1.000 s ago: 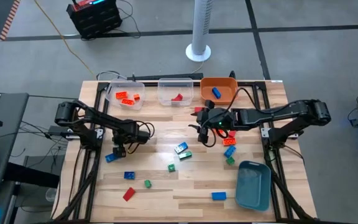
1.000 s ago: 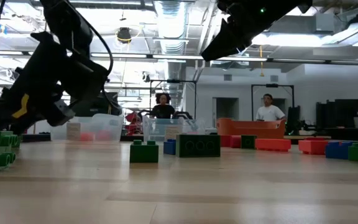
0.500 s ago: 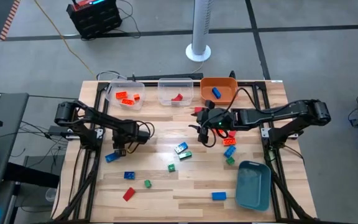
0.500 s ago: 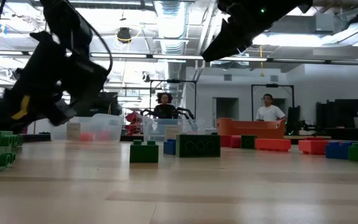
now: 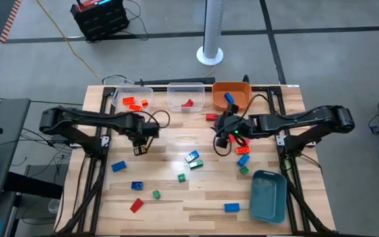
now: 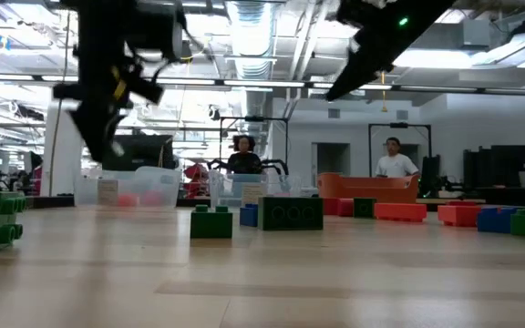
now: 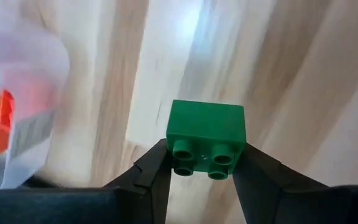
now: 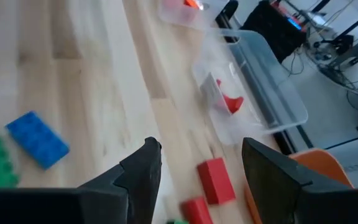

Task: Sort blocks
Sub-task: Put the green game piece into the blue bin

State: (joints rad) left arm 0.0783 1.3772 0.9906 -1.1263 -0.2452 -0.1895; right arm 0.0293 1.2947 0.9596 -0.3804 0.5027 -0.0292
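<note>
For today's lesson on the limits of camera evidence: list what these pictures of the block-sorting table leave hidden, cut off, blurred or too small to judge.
- Green block held by the left gripper: shows only in the left wrist view; in the high view it cannot be made out under the gripper.
- Orange bin: low view shows only its wall, so its contents are hidden there.
- Left bin: blurred and cut off in the left wrist view.
- Right gripper: nothing between its fingers.

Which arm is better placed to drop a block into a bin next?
Left, probably. The left hand already grips a green block near the clear bin; the right hand is open and empty.
</note>
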